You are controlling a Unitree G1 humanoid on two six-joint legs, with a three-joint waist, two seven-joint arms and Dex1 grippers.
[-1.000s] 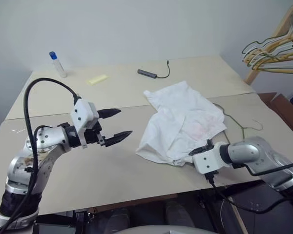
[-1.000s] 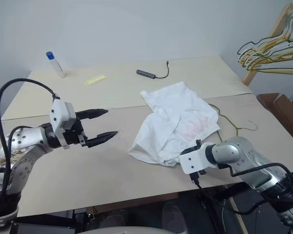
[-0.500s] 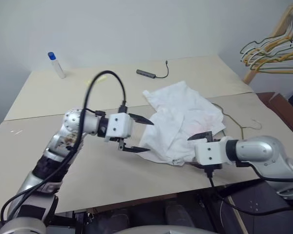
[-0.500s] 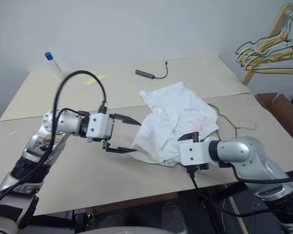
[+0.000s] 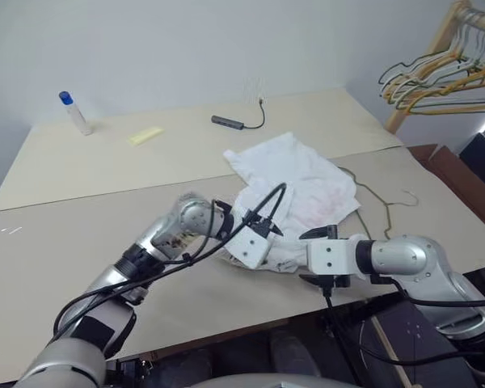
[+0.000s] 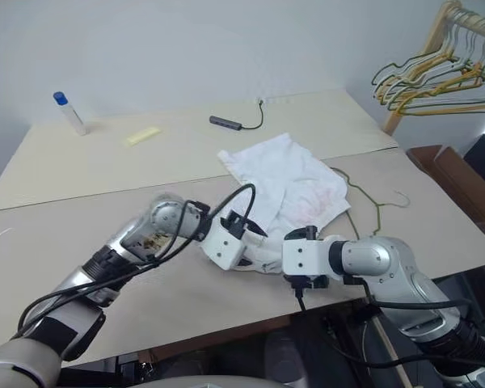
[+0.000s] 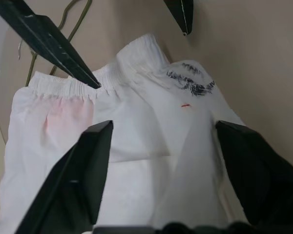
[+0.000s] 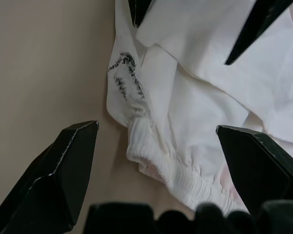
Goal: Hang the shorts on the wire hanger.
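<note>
On surface: shorts [image 5: 295, 194] lie crumpled over wire hanger [image 5: 380, 202], nothing hung.
L gripper [image 7: 158, 141]: fingers apart, empty, over body of shorts.
R gripper [image 8: 156, 146]: fingers wide, empty.
Left: grasp, thread, hang.

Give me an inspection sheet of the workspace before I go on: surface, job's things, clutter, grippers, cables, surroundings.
Surface: beige table, two boards butted at a seam.
Job's things: shorts crumpled on the table, elastic waistband toward the robot; wire hanger lies flat, partly under the shorts' right side, hook free.
Clutter: blue-capped bottle, yellow note, small grey adapter, all at the far edge.
Grippers: left gripper open over the body of the shorts; right gripper open at the waistband edge; neither holds anything.
Cables: black cord on the adapter; black cable looping over the left wrist.
Surroundings: bunch of hangers on a wooden rack, right.
</note>
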